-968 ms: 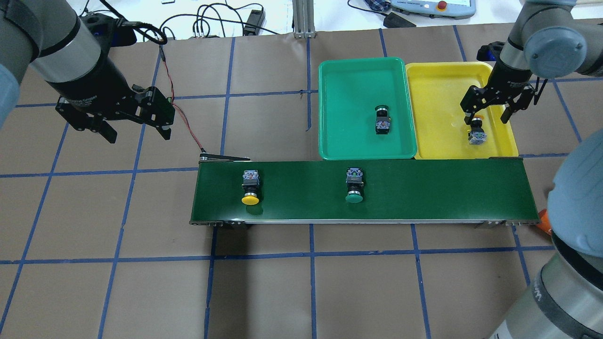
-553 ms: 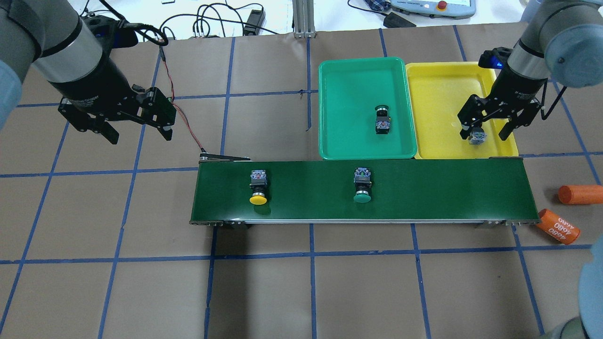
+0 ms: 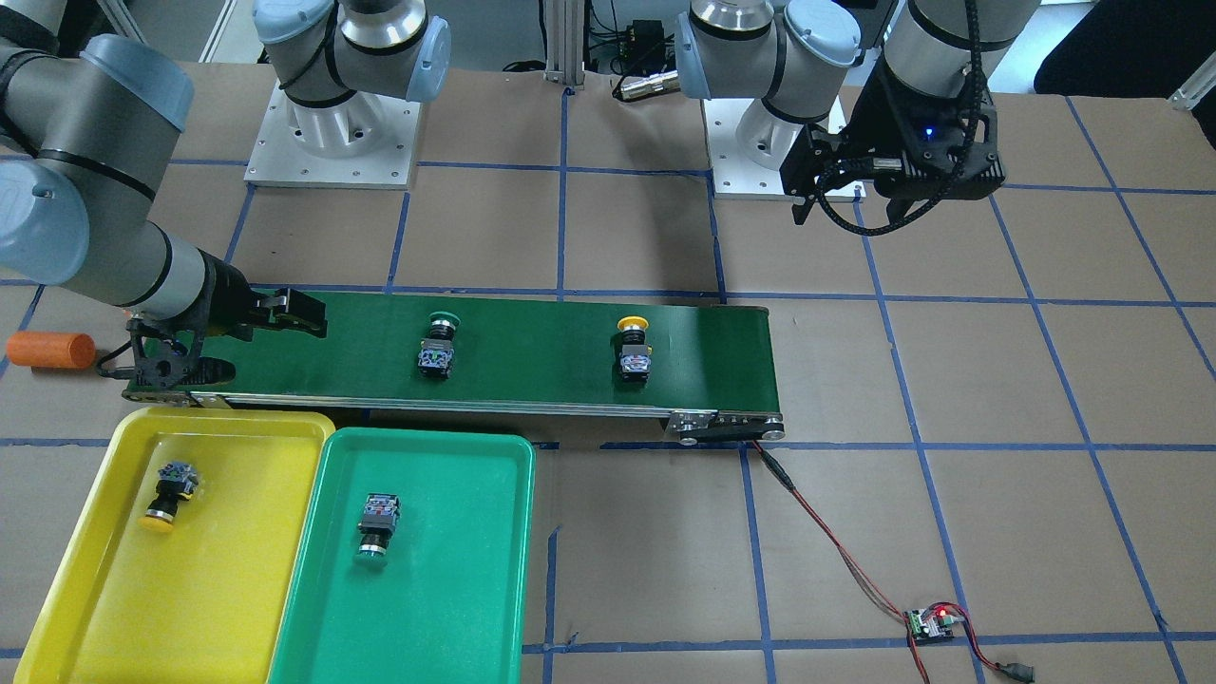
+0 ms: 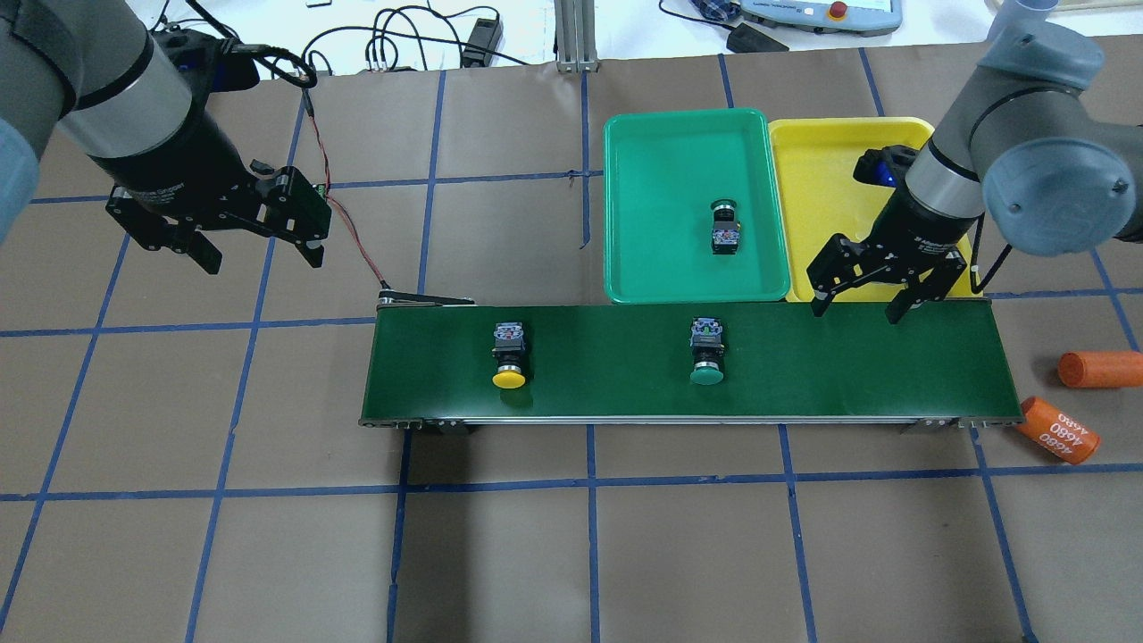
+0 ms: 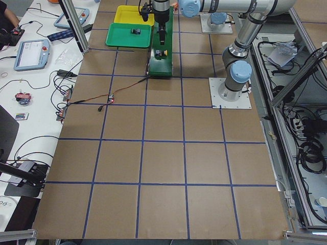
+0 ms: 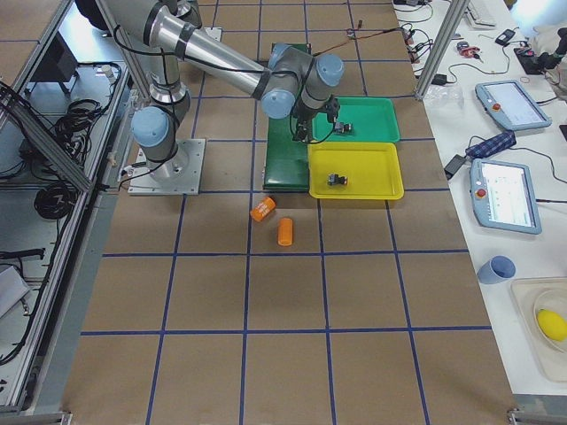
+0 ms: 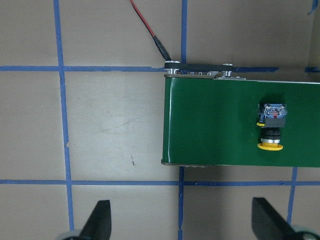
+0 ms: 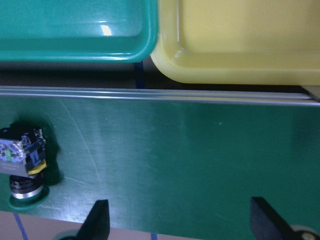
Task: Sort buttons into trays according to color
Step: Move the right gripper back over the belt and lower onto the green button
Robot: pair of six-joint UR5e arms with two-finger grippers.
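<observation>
A yellow-capped button [image 4: 509, 357] and a green-capped button [image 4: 705, 353] lie on the belt. Another green-capped button [image 4: 725, 228] lies in the green tray [image 4: 661, 147]. A second yellow-capped button [image 3: 169, 489] lies in the yellow tray [image 4: 821, 170]; my right arm hides it in the overhead view. My right gripper [image 4: 855, 311] is open and empty over the belt's far edge beside the yellow tray, right of the belt's green-capped button [image 8: 22, 165]. My left gripper [image 4: 262, 259] is open and empty over the bare table, left of the belt; its wrist view shows the belt's yellow-capped button [image 7: 270, 127].
The long dark-green conveyor belt [image 4: 848, 366] runs along the near side of both trays. Two orange cylinders [image 4: 1100, 368] [image 4: 1058, 430] lie off its right end. A red-black wire [image 4: 344, 223] runs from the belt's left end past my left gripper.
My right gripper, open, moved off the yellow tray's button and came toward me to the belt's far edge. Both buttons on the belt shifted right. My left arm hardly moved.
</observation>
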